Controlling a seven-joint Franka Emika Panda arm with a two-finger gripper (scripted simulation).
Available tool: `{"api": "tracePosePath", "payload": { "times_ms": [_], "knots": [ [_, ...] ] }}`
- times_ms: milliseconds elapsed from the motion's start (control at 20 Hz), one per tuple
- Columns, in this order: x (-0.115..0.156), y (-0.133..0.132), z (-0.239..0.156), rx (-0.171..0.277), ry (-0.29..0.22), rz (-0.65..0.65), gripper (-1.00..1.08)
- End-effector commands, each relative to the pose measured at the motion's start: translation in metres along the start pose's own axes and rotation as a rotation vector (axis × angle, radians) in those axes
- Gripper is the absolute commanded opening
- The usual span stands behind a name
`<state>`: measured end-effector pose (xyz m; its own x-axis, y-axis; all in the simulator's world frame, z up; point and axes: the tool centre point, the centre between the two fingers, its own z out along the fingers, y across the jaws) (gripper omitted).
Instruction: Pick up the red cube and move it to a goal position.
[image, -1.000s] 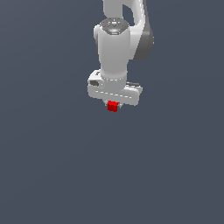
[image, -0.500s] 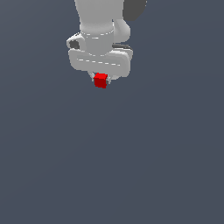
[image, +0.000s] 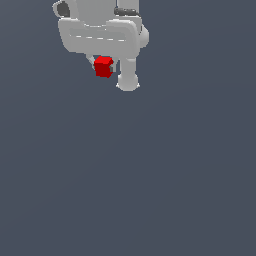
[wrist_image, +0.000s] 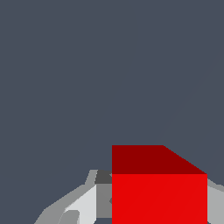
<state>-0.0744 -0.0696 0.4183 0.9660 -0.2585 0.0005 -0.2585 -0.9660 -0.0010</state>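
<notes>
The red cube (image: 103, 66) is held between the fingers of my white gripper (image: 104, 69), near the top of the exterior view, left of centre. The gripper is shut on it and carries it well above the plain grey surface. In the wrist view the red cube (wrist_image: 158, 192) fills the lower right, with a grey fingertip (wrist_image: 85, 201) pressed to one side and the other finger (wrist_image: 215, 205) just showing at the frame edge. No goal marker shows in either view.
The white hand body (image: 100, 35) and a rounded arm part (image: 128, 77) hang beside the cube. The surface (image: 150, 175) is a flat dark grey, with no other object on it.
The gripper, with the cube in it, has moved toward the exterior view's upper left and looms larger. The cube stays held.
</notes>
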Motion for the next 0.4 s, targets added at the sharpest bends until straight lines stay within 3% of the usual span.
{"api": "tracePosePath", "payload": {
  "times_ms": [0, 350],
  "knots": [
    [-0.0011, 0.0047, -0.0107, 0.0, -0.001, -0.001, -1.0],
    [-0.0005, 0.0087, -0.0204, -0.001, -0.001, -0.001, -1.0]
  ]
}}
